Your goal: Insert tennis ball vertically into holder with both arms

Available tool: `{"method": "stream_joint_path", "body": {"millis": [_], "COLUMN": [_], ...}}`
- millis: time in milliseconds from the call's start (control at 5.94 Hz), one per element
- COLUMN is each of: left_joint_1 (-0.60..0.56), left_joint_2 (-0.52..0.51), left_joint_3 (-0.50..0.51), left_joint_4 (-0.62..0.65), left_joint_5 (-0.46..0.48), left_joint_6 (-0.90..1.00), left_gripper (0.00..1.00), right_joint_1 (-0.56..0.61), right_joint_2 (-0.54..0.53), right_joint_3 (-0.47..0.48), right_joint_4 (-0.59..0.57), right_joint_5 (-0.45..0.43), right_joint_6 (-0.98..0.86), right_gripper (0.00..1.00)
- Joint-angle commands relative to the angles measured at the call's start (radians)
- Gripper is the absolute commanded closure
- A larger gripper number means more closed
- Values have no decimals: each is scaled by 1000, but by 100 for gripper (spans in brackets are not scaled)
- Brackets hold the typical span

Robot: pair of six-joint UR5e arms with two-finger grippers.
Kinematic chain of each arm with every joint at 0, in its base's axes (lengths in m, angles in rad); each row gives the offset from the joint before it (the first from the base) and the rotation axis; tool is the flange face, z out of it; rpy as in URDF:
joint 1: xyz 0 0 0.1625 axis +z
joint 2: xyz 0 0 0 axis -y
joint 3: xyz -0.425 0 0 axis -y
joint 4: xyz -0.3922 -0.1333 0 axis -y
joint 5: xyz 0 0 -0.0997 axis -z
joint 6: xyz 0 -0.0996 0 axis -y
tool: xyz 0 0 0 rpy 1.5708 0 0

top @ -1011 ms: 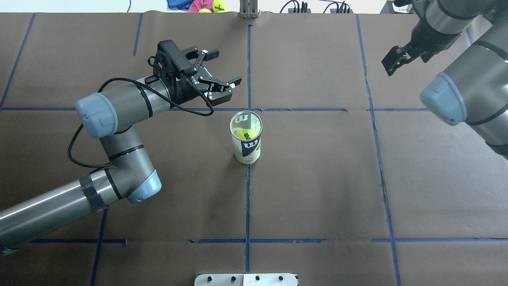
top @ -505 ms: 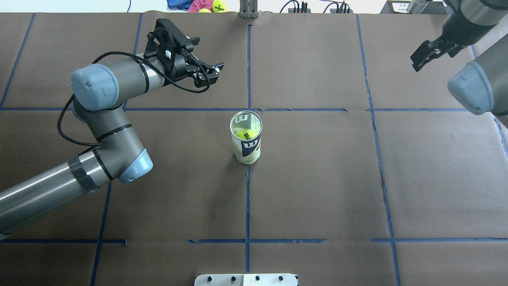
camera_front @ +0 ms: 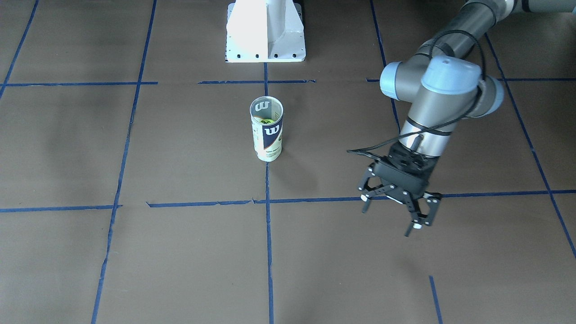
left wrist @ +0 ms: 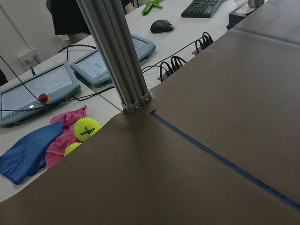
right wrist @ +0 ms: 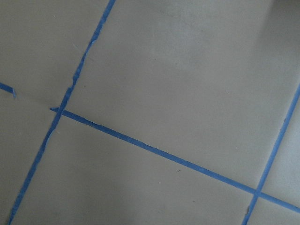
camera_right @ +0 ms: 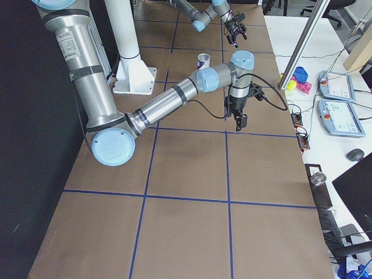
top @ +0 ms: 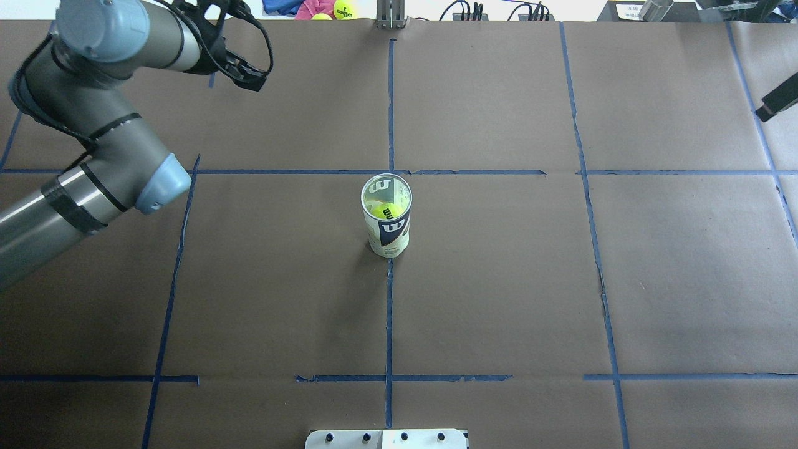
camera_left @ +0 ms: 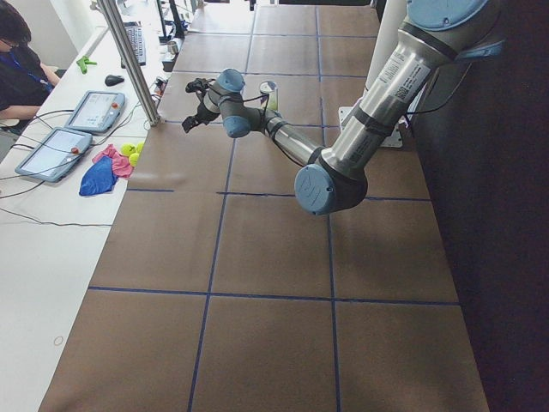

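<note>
Brown paper gridded with blue tape covered the table (top: 499, 299). At its centre the holder (top: 388, 227) stood upright, a tennis ball (top: 385, 211) inside. It looked light, slick and tippy, best gripped around the labelled middle. The left tool (camera_front: 389, 219) hung spread and empty, well apart. The right tool (top: 776, 103) was open and empty too.

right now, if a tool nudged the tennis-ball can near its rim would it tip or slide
Probably tip: the tennis-ball can stands tall and narrow on the brown paper. Likely light, being clear plastic with one tennis ball showing inside. Once down, its round wall would likely roll.
</note>
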Motion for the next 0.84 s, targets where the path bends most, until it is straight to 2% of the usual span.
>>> {"method": "stream_joint_path", "body": {"millis": [0,168,337,505,674], "left_joint_1": [-110,-142,-185,-249,-356], "left_joint_2": [1,1,6,50,140], "left_joint_3": [1,-1,-2,-7,-7], "left_joint_4": [236,375,495,601,608], "left_joint_5": [-117,-117,-135,-275,-427], "left_joint_6": [68,231,280,279,282], "left_gripper": [0,0,0,0,0], "right_joint_1": [135,169,171,171,171], "right_joint_2": [-143,-223,-272,-311,-312], "right_joint_3": [1,0,0,-8,-40], "right_joint_4": [24,71,73,73,75], "right_joint_5": [72,68,57,48,52], "right_joint_6": [-106,-91,-76,-60,-48], "right_gripper": [1,2,2,2,1]}}
